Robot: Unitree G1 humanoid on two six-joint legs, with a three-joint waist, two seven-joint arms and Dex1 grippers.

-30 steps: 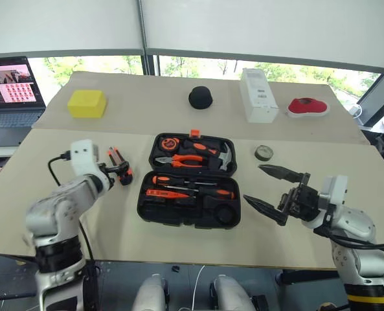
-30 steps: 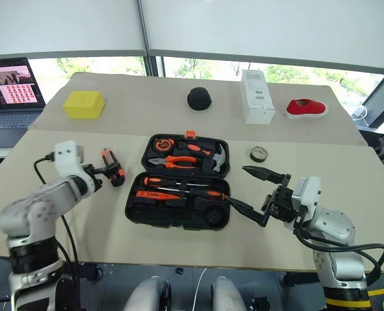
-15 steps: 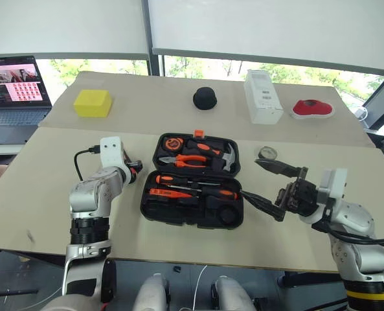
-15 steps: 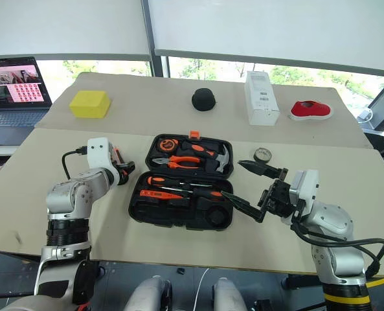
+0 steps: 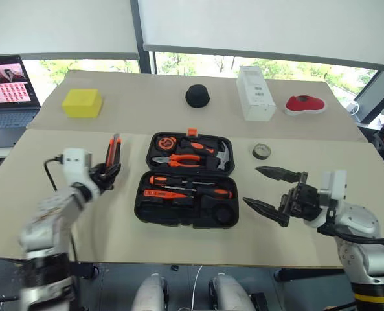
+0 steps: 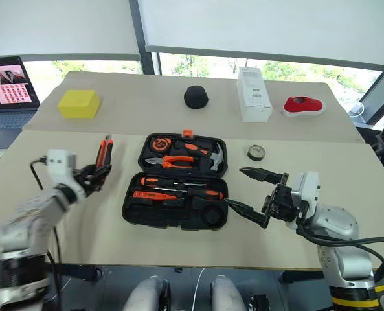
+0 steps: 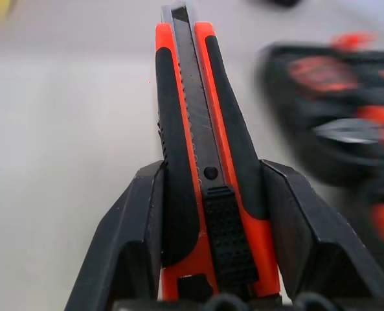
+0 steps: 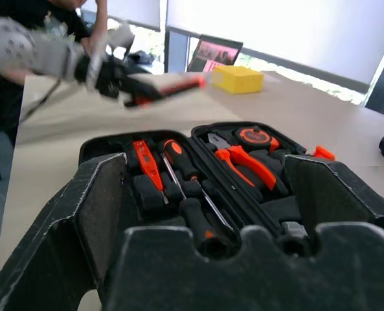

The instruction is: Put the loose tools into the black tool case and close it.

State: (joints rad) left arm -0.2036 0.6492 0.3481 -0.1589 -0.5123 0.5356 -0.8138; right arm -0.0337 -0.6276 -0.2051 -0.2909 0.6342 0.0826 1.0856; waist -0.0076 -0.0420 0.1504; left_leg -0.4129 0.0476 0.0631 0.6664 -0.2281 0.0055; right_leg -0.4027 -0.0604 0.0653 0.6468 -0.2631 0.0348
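The black tool case (image 5: 179, 218) lies open in the middle of the table. Two orange-and-black screwdrivers (image 5: 190, 181) and a small orange tester (image 5: 158, 193) sit in its near half. My left gripper (image 5: 107, 170) hangs above the table just left of the case, shut on the orange-and-black utility knife (image 7: 198, 129), which sticks out past the fingers (image 7: 135, 220). A small dark tape roll (image 5: 261, 151) lies on the table right of the case. My right gripper (image 5: 251, 185) stands open at the case's right side, level, nothing between its fingers (image 8: 98, 194).
Pliers (image 5: 185, 159), a hammer (image 5: 223, 157) and a tape measure (image 5: 170, 142) fill the case's far half. Farther back stand a yellow block (image 5: 82, 102), a black dome (image 5: 197, 96), a white box (image 5: 254, 93) and a red object (image 5: 306, 104). A laptop (image 5: 4, 91) sits far left.
My left gripper has shut on the utility knife and raised it off the table, turning so the knife points away. The right gripper has stayed put. The camera has shifted slightly.
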